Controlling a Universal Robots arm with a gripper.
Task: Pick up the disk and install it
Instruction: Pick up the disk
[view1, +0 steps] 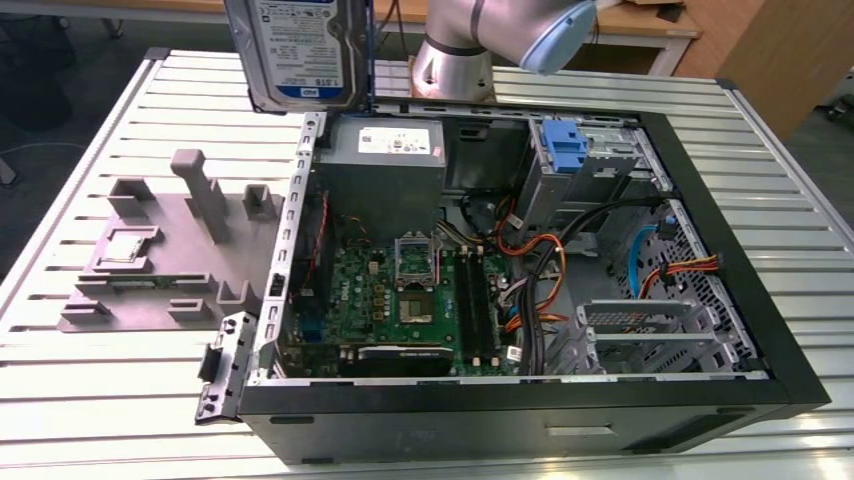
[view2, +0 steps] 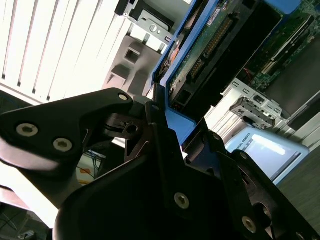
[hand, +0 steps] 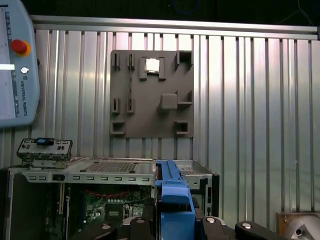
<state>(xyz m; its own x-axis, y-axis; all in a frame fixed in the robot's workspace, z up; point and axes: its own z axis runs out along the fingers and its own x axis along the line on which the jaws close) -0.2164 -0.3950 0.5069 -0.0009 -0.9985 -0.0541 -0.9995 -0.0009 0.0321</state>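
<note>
The disk (view1: 302, 48) hangs high above the table in the exterior view, over the back corner of the open computer case (view1: 747, 300) on that view's left. It is a silver-grey drive with a white-and-blue label. In the second wrist view my gripper (view2: 175, 122) is shut on the disk (view2: 212, 42), black fingers (view2: 152, 130) clamping the bright blue carrier, and the drive's circuit board and connector face the camera. In the first wrist view the blue carrier (hand: 172, 192) sticks out from between the fingers (hand: 142, 222), above the case edge.
The case holds a green motherboard (view1: 400, 300), a grey power supply with a white sticker (view1: 387, 150), a bare blue bracket (view1: 567, 150) and loose cables. A grey fixture plate (view1: 160, 260) lies on the slatted table (view1: 80, 350) beside the case. A teach pendant (hand: 15, 65) lies nearby.
</note>
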